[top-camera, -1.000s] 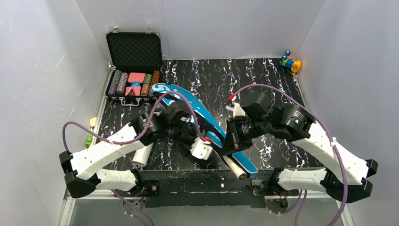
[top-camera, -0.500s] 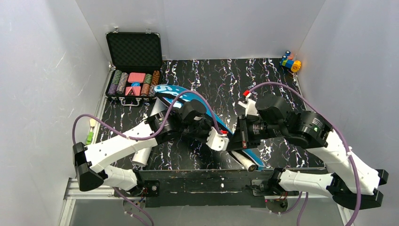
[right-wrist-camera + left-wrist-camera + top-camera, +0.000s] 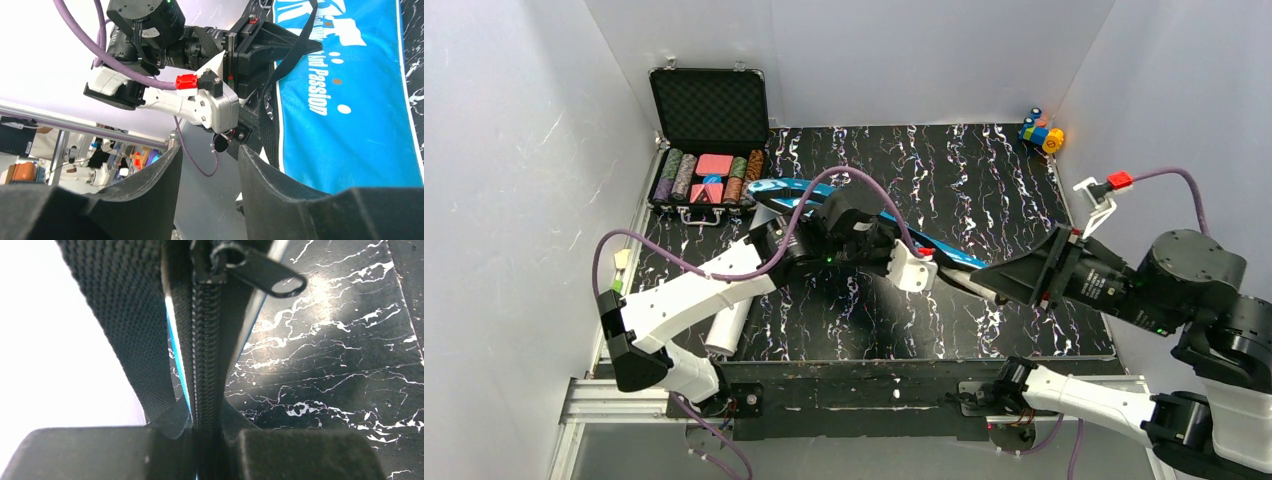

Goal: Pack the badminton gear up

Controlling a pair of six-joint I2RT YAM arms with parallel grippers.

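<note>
Far left at the back there's the open black poker chip case point(image 3: 709, 108), with chips in rows and some pink pieces in it. Nearer to me, the long white tube point(image 3: 727, 330) lies at the front left of the marbled black table point(image 3: 984, 170), partly hidden under the left arm.

The left gripper point(image 3: 207, 445) is clamped tight on the zipper point(image 3: 202, 355) edge of the blue racket bag point(image 3: 360, 115). From its wrist cam I see the teeth running straight up between the fingers, with the black zipper pull point(image 3: 265, 276) at the top and the black webbing strap point(image 3: 125, 315) hanging to the left. From above, the bag is turned on edge across the middle of the table.

The only print I can read is on the right wrist cam: small white letters, "And Passion". The bigger lettering above is cut off.

The right gripper point(image 3: 210, 150) has its fingers apart with nothing between them, pointing at the bag from the right.

The coloured toy blocks point(image 3: 1041, 132) sit in the far right corner.
</note>
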